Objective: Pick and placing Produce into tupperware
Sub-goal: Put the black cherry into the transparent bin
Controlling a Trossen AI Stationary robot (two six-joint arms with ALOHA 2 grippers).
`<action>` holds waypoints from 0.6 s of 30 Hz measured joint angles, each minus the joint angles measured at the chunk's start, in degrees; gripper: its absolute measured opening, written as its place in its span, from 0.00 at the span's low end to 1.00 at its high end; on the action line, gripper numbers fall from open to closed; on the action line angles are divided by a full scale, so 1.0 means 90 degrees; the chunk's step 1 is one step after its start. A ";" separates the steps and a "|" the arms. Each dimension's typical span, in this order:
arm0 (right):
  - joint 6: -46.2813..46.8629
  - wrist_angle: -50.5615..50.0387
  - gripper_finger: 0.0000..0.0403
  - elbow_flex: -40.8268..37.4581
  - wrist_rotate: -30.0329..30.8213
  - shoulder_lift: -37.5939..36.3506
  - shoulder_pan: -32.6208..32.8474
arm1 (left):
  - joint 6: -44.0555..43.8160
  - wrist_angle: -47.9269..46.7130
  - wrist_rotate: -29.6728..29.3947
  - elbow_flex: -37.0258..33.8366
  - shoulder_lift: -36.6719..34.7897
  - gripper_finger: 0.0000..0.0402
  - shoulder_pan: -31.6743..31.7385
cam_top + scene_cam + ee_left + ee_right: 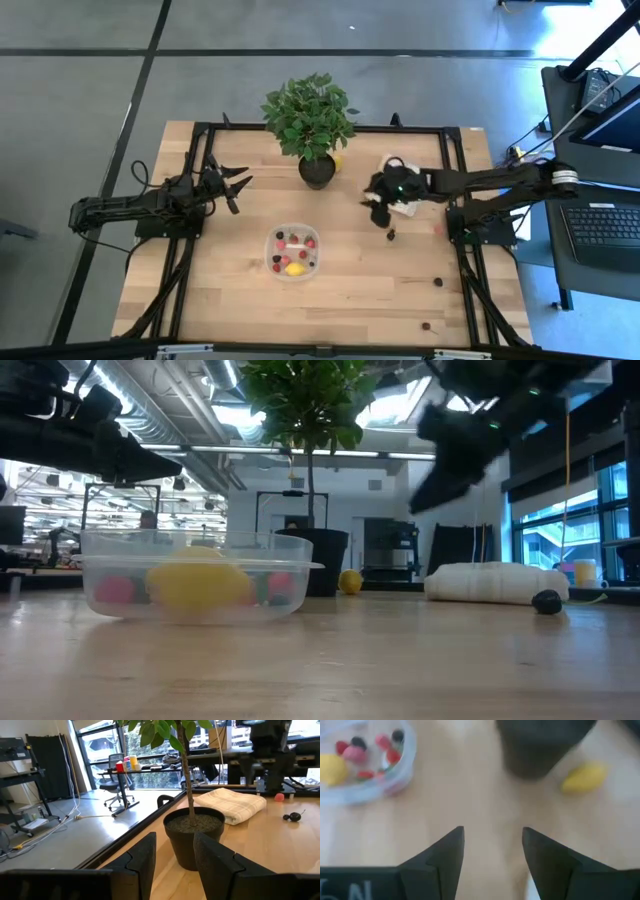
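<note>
Right gripper (377, 203), fingers apart, empty

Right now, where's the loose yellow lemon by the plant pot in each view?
High: lemon just right of the plant pot.
Low: lemon right of the pot.
Left wrist: not visible.
Right wrist: lemon beside the pot.
Shared landmark: the pot.

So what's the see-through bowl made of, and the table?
The tupperware looks like clear, slightly cloudy plastic: the produce shows through its wall. The table looks like pale wood, with plank lines and grain, and a smooth, faintly shiny finish.
</note>
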 joint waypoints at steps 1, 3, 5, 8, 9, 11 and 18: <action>0.0231 -0.0012 0.50 -0.0193 -0.0100 -0.0138 0.0045 | 0.0024 -0.0002 -0.0001 0.0000 0.0002 0.31 -0.0001; 0.0772 -0.0047 0.50 -0.0531 -0.0264 -0.0376 0.0177 | 0.0098 0.0001 -0.0002 0.0000 0.0001 0.31 0.0001; 0.1235 -0.0014 0.50 -0.0796 -0.0406 -0.0579 0.0328 | 0.0190 0.0001 -0.0002 -0.0001 0.0000 0.31 0.0001; 0.1681 -0.0033 0.50 -0.1136 -0.0653 -0.0748 0.0591 | 0.0201 0.0001 -0.0002 0.0000 0.0002 0.31 0.0001; 0.1909 -0.0035 0.50 -0.1221 -0.0658 -0.0786 0.0671 | 0.0199 0.0000 -0.0002 0.0000 0.0001 0.31 0.0001; 0.2168 -0.0015 0.50 -0.1330 -0.0658 -0.0819 0.0821 | 0.0201 0.0000 -0.0002 0.0000 0.0001 0.31 -0.0001; 0.2375 -0.0480 0.50 -0.1326 -0.0127 -0.0810 0.1432 | 0.0197 -0.0001 -0.0002 0.0000 0.0001 0.31 -0.0001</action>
